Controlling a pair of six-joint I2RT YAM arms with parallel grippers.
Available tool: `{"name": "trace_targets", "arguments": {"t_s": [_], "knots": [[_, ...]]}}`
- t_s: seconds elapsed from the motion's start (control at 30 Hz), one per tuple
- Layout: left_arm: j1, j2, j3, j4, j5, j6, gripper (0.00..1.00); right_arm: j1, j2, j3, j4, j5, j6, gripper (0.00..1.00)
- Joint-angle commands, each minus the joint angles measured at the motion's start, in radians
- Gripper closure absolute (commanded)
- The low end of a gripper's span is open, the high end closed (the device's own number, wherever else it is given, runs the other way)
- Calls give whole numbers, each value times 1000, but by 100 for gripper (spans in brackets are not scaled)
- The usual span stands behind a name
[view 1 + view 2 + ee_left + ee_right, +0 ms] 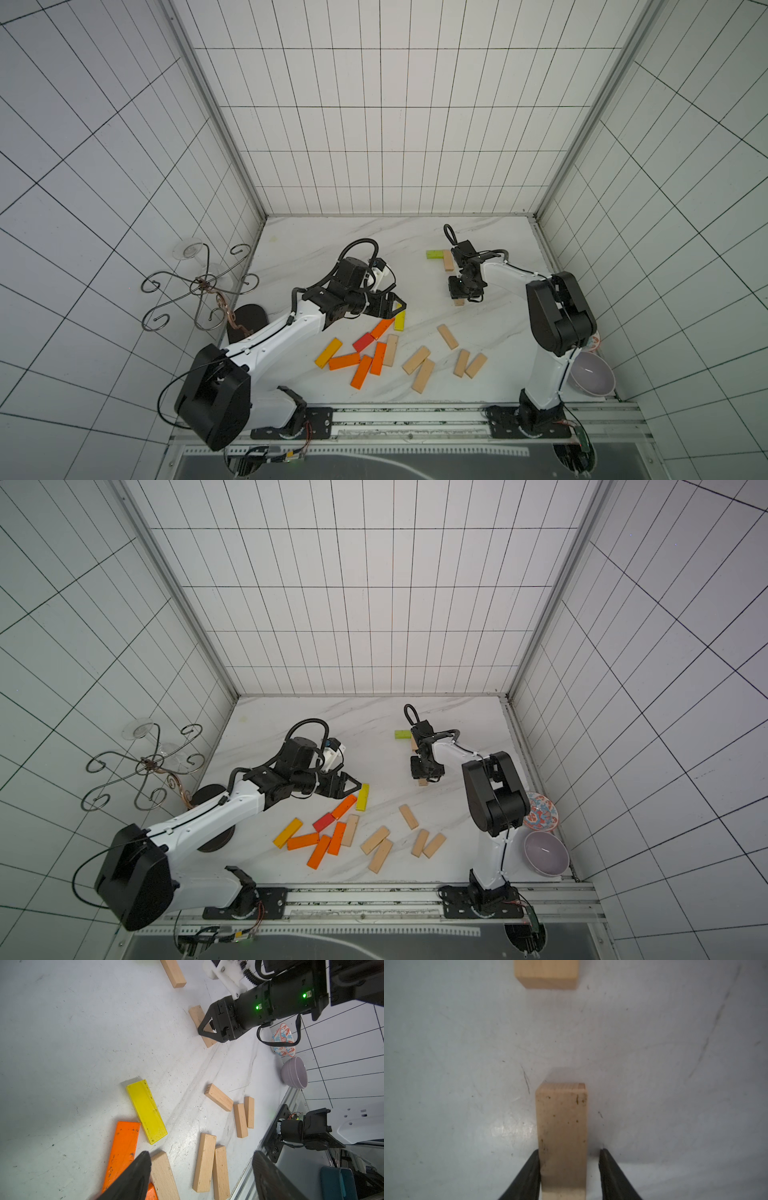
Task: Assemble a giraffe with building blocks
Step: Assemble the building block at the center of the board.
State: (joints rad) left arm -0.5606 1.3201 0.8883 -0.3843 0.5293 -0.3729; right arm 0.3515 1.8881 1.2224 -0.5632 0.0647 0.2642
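Note:
Loose building blocks lie on the white marble table [316,249]: several orange ones [344,360], a red one [363,341], two yellow ones [400,321] [146,1110] and several plain wooden ones [447,336]. At the back, a green block [434,254] lies against a wooden block [447,261]. My right gripper [459,297] [569,1150] points down over another wooden block [561,1118]. Its jaws straddle that block, one finger touching and the other a little apart. My left gripper [392,305] [201,1154] hovers open beside a yellow block, holding nothing.
A purple bowl [591,373] and a patterned bowl [539,812] sit at the right edge behind the right arm's base. A wire stand [199,286] with a glass stands off the table's left side. Tiled walls enclose the table on three sides.

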Motion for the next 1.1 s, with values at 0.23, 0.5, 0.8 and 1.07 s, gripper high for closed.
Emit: {"name": "trace_targets", "arguments": {"t_s": [0.23,0.5,0.8,1.07], "knots": [[8,7,-12,44,41,14,23,-8,38,-21,-14,6,-2,78],[24,1,-20,57,56,10,23,-8,80,51,-33,-16,4,80],[33,-2,-26,66,67,6,23,-7,130,125,-50,-22,10,81],[39,-4,-30,71,71,3,23,-7,162,159,-53,-25,16,81]]}}
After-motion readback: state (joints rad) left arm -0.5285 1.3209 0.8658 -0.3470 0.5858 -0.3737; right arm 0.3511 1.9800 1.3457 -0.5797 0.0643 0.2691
